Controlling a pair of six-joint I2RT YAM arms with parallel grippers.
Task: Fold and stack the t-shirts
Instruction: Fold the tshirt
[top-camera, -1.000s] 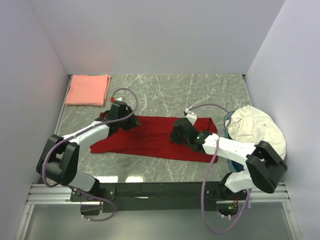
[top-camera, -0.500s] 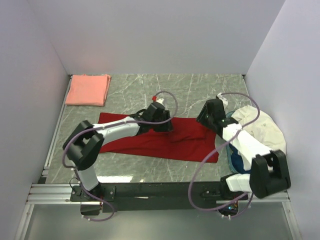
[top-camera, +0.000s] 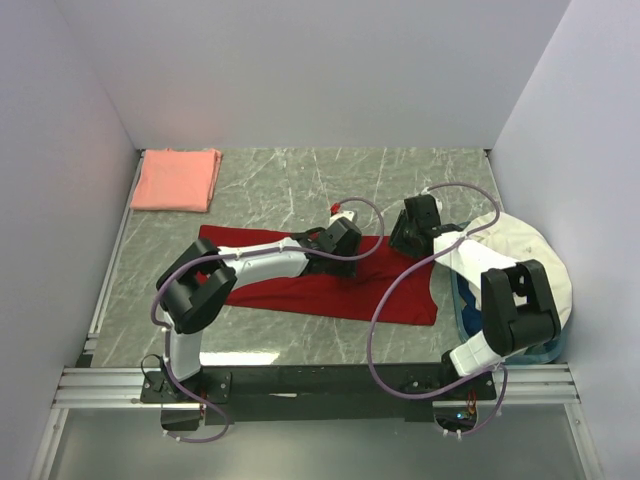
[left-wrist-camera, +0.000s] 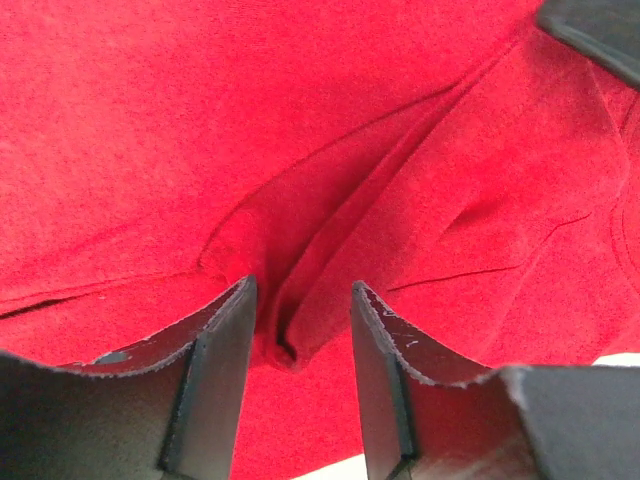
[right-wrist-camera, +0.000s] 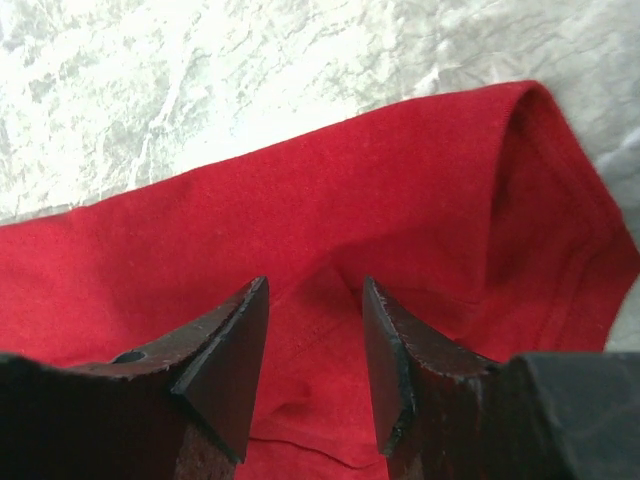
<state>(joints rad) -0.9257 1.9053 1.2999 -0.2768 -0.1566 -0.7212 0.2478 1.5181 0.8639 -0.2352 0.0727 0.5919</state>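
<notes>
Top external view gives me the tally: the pink shirt (top-camera: 177, 179) lies folded into a neat square at the far left corner of the bench (top-camera: 330, 180), so I judge that one done. The red shirt (top-camera: 300, 285) lies across the middle of the bench as a long flat band running left to right, not yet a compact square. I reckon it needs more folds and then a move onto the pink shirt, which is well apart from it. A basket with white and blue cloth in it sits at the right edge; I cannot tell whether it holds more shirts.

Left wrist view shows the left gripper (left-wrist-camera: 300, 300) down on the red cloth. Its jaws are about half apart with a raised wrinkle between them, not pinched as far as I can see. Right wrist view shows the right gripper (right-wrist-camera: 315, 300) over a hemmed corner of the red shirt, jaws a bit less than half open, nothing between them.
</notes>
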